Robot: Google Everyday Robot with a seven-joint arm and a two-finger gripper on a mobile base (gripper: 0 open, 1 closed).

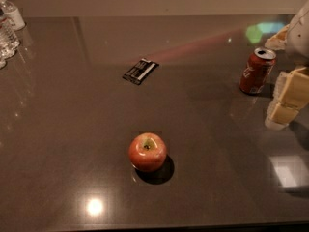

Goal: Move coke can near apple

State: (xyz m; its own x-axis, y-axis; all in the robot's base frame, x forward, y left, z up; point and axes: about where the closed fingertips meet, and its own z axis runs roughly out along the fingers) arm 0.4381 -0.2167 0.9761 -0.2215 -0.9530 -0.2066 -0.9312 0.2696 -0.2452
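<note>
The hand [280,79] was seen at the right edge of the view, well above the bench [72,129], and only partly within the picture. Its two yellowish padded fingers [289,95] were held spread, with a clear gap left between them, and nothing was pinched. One finger was placed at the far side, just behind the top of the coke can [257,70]; the other was held nearer the camera, to the right of the can in the view. Whether either finger was touching the can could not be told.

The coke can was found standing upright on the bench at the right, its silver top and opening turned upward and its white lettering shown on the red side. It was set at the mouth of the spread hand, not enclosed by it.

The apple [147,152] was seen resting on the bench near the lower middle of the view, its stem dimple with the yellow-green patch turned upward and a dark shadow cast at its lower right. It was kept well apart from the coke can, with bare bench between the two.

A flat black object [140,71] was laid on the bench beyond the apple, in the upper middle, apart from both. Clear water bottles [7,28] were stood at the far left corner. A bright spot of light [94,206] was reflected in the glossy surface near the front edge.
</note>
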